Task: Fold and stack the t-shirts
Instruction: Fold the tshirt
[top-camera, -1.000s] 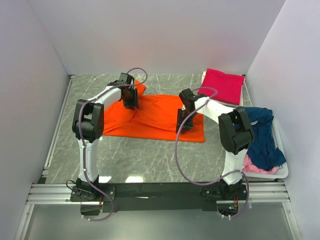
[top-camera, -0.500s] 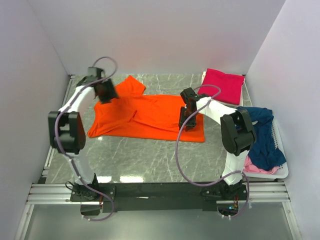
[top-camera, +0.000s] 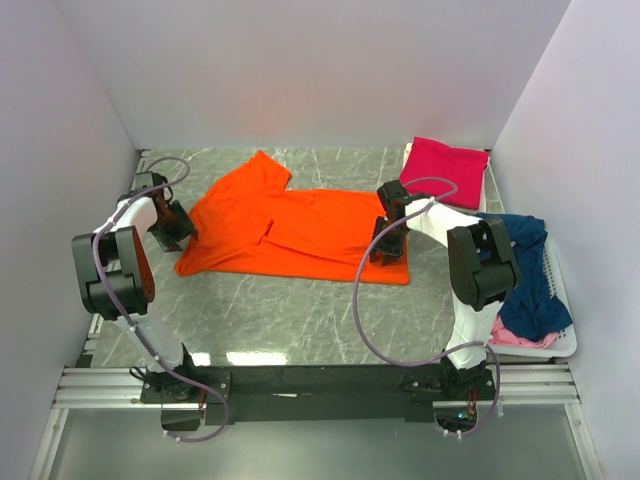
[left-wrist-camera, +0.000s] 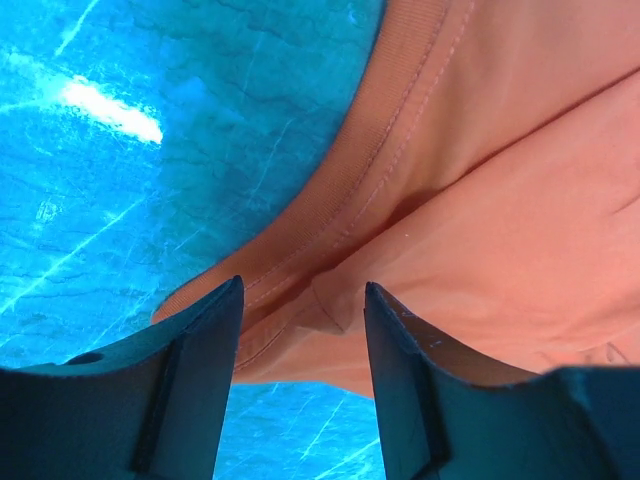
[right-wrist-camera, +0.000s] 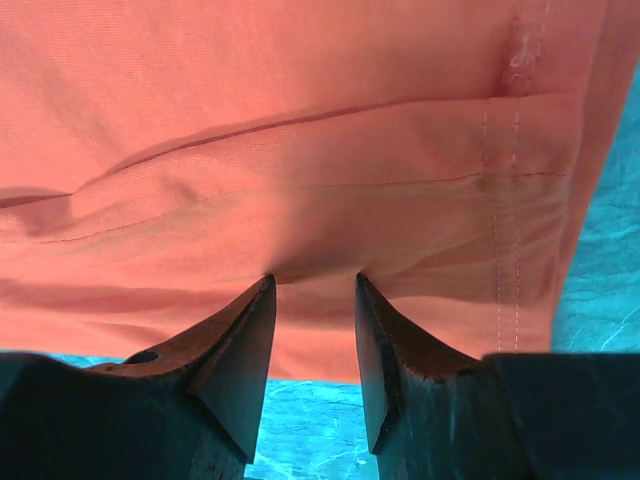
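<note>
Flat on the desk (top-camera: 300, 310): bright orange cloth t-shirt (top-camera: 300, 225), long axis running straight across from left hand (top-camera: 178, 232) to right hand (top-camera: 385, 250). Left hand is released, jaws straddling the shirt's stitched edge. Right hand is also parted, tips down on the opposite hem.

Plain white walls (top-camera: 300, 70), grey marble tabletop (top-camera: 280, 310)

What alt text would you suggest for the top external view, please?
An orange t-shirt lies spread across a marbled table, with the left tool at its left edge and the right tool on its right end. A folded magenta t-shirt sits at the far right, and a white basket nearer holds a navy t-shirt and pale pink cloth.
</note>
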